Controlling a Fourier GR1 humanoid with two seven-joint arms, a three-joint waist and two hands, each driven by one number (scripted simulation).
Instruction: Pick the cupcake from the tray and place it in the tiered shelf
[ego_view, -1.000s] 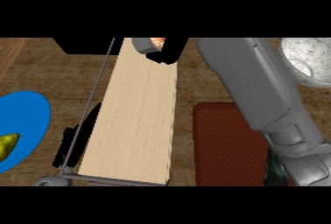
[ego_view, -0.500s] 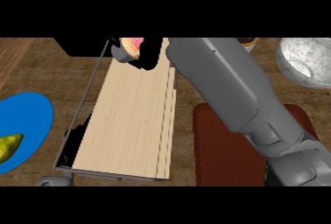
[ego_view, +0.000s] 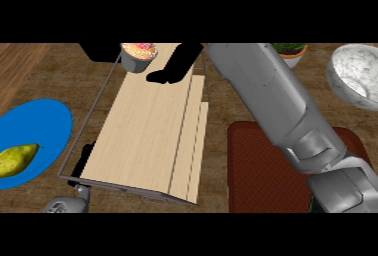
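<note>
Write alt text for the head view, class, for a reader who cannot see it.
The robot's right hand reaches over the far end of a light wooden tiered shelf, beside a cupcake with pink frosting. A pear lies on a blue plate to the left; a dark red tray sits right of the shelf, with a marbled bowl farther right.

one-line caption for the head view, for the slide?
Right hand beside the cupcake at the far end of the wooden tiered shelf; dark red tray at right, pear on blue plate at left.
</note>
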